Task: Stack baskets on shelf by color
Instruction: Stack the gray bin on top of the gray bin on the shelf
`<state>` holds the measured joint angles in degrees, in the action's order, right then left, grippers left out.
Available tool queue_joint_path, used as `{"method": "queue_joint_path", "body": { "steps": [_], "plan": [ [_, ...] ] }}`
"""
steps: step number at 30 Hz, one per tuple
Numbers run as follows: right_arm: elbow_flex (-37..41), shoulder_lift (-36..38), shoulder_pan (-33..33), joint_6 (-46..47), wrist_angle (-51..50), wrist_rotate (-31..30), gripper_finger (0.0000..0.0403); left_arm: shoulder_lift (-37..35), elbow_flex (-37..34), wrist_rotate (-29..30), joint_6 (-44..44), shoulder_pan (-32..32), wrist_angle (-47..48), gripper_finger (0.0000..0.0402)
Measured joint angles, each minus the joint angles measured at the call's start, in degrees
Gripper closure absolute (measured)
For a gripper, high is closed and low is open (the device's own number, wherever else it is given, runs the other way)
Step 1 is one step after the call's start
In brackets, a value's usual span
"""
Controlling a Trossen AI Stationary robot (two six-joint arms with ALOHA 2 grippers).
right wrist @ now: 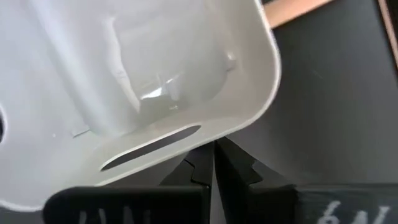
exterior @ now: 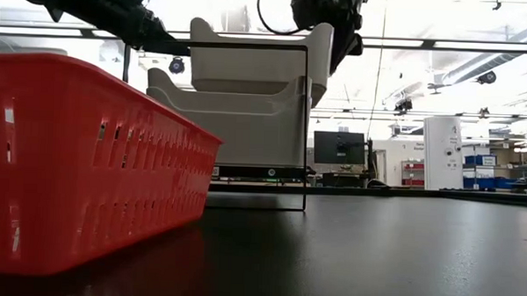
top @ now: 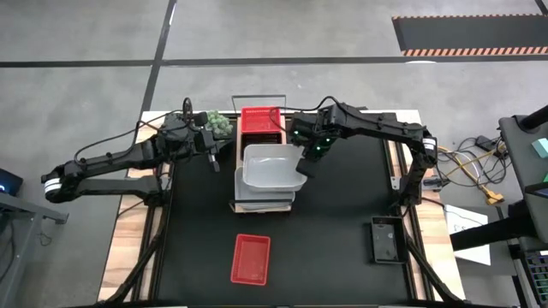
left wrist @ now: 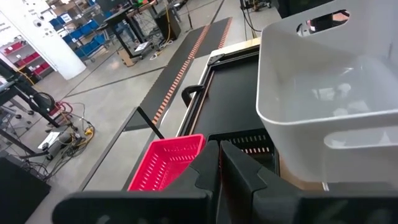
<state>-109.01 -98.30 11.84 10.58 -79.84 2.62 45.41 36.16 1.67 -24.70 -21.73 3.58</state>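
Note:
The wooden shelf (top: 232,181) lies along the table's middle. A red basket (top: 259,121) sits on its far end. White baskets (top: 267,174) are stacked on its near part; the top one (exterior: 257,67) sits slightly askew in the one below. Another red basket (top: 251,258) lies on the table near the front, and a black basket (top: 383,240) at the right. My right gripper (top: 306,161) is shut at the top white basket's right end. My left gripper (top: 211,151) is shut and empty, left of the shelf. My right gripper's shut fingertips (right wrist: 203,158) stand at the outer rim of the top white basket's short end (right wrist: 186,146), just beneath the handle slot, coming from the table's right. The rim covers the tips, so I cannot tell whether they touch it.
A green ball-shaped plant (top: 218,123) stands at the shelf's far left. The shelf's dark wire frame (exterior: 305,123) rises at its end. A black slotted basket (left wrist: 252,140) shows below the white stack in the left wrist view. Bare black tabletop (top: 342,205) lies right of the shelf.

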Motion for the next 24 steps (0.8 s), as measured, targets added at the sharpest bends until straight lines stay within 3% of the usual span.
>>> {"method": "queue_joint_path", "body": {
  "steps": [24],
  "plan": [
    [0.00,-0.02,-0.48,-8.29,7.06,2.38,0.0394,0.00,0.00,0.00,-0.20,0.00,0.03,0.0402]
  ]
}}
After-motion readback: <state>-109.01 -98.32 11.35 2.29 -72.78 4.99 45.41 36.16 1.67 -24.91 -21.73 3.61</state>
